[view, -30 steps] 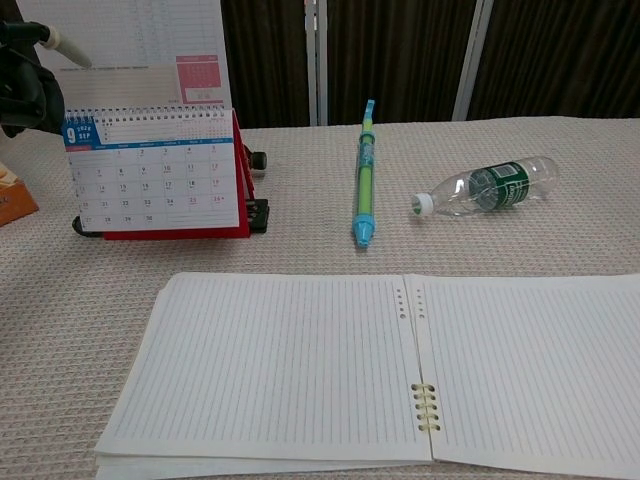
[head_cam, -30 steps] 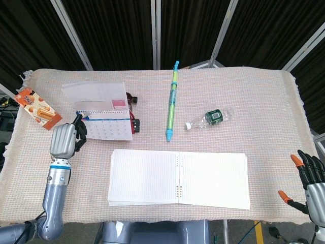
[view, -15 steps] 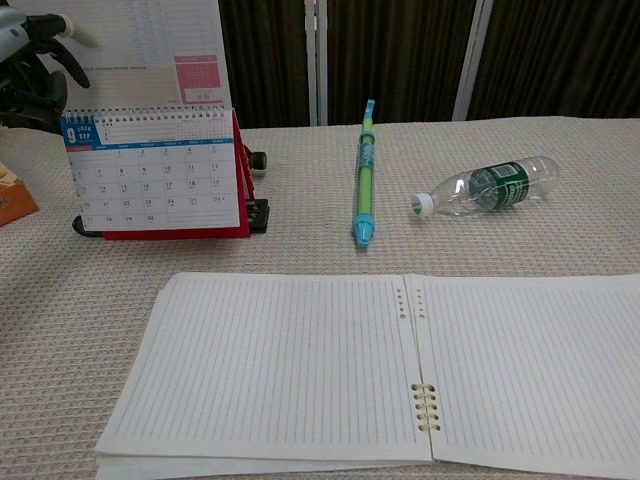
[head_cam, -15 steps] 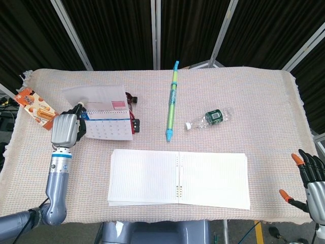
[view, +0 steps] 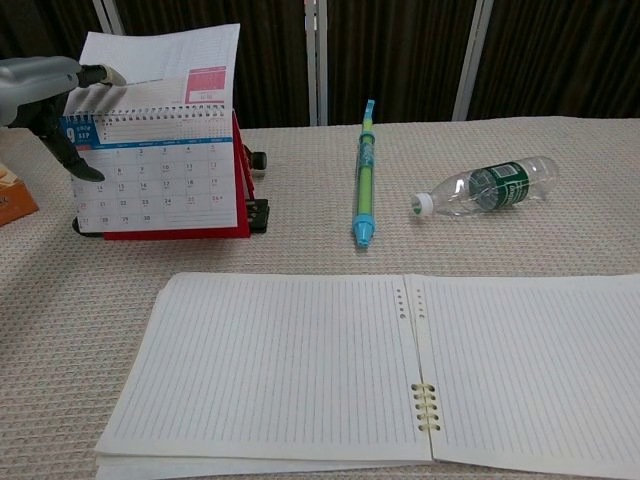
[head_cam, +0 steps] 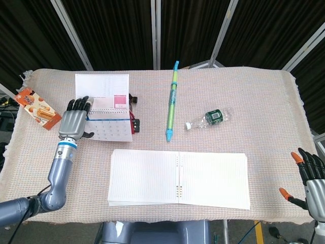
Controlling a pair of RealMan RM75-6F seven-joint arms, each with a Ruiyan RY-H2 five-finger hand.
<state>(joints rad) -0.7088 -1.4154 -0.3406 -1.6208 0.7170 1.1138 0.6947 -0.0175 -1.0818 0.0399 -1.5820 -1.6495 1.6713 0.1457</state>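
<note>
A red-backed desk calendar [head_cam: 109, 128] [view: 160, 180] stands at the table's left. One white page [head_cam: 101, 84] [view: 170, 62] is lifted above its spiral. My left hand [head_cam: 75, 119] [view: 40, 85] is at the calendar's top left corner. Its straight fingers [view: 100, 73] lie against the lifted page, and its thumb hangs over the front sheet. My right hand [head_cam: 310, 183] hovers at the table's near right edge with its fingers apart and nothing in it. The chest view does not show it.
An open lined notebook [head_cam: 177, 178] [view: 300, 370] lies at the front middle. A green and blue pen [head_cam: 172, 101] [view: 366, 175] and a small plastic bottle [head_cam: 212, 118] [view: 490, 185] lie behind it. An orange snack packet [head_cam: 36, 108] lies at the far left.
My left hand has moved down and forward onto the calendar's top corner and uncurled its fingers. The lifted page still stands up behind the spiral but has shifted a little to the right.
</note>
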